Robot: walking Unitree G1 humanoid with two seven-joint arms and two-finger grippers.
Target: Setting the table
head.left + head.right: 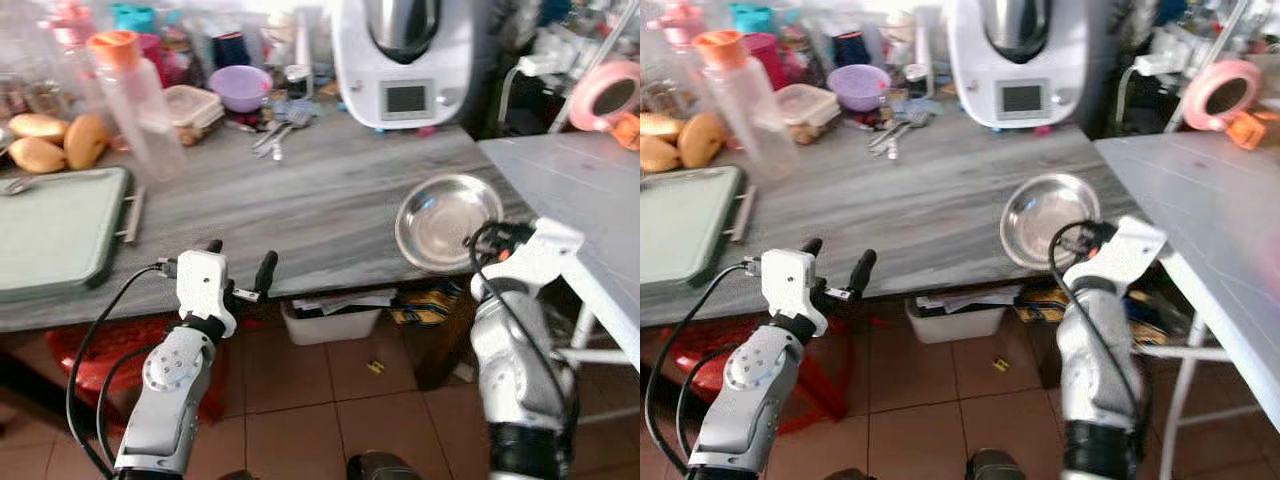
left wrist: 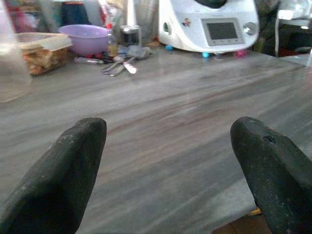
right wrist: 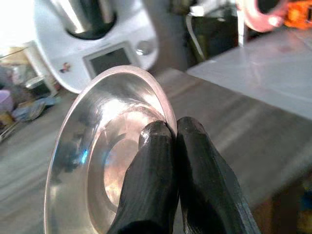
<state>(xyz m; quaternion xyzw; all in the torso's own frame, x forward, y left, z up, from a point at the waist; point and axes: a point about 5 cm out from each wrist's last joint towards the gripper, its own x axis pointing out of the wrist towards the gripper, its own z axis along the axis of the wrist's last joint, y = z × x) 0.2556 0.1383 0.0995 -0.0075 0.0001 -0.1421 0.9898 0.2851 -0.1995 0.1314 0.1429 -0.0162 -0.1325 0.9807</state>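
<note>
A round steel plate (image 1: 447,220) is held tilted above the front right corner of the grey wooden table (image 1: 300,200). My right gripper (image 3: 173,129) is shut on the plate's near rim (image 3: 161,100), its two black fingers pressed together over the edge. The right wrist (image 1: 530,250) sits just beyond the table's corner. My left gripper (image 1: 240,262) hovers at the table's front edge, left of centre, open with nothing between its fingers (image 2: 73,161). Spoons and other cutlery (image 1: 275,130) lie in a loose pile at the back of the table.
A green tray (image 1: 55,230) occupies the left front. Behind it stand a clear bottle with an orange cap (image 1: 140,105), mangoes (image 1: 60,140), a purple bowl (image 1: 243,87) and a white kitchen machine (image 1: 405,60). A second grey table (image 1: 580,190) adjoins on the right.
</note>
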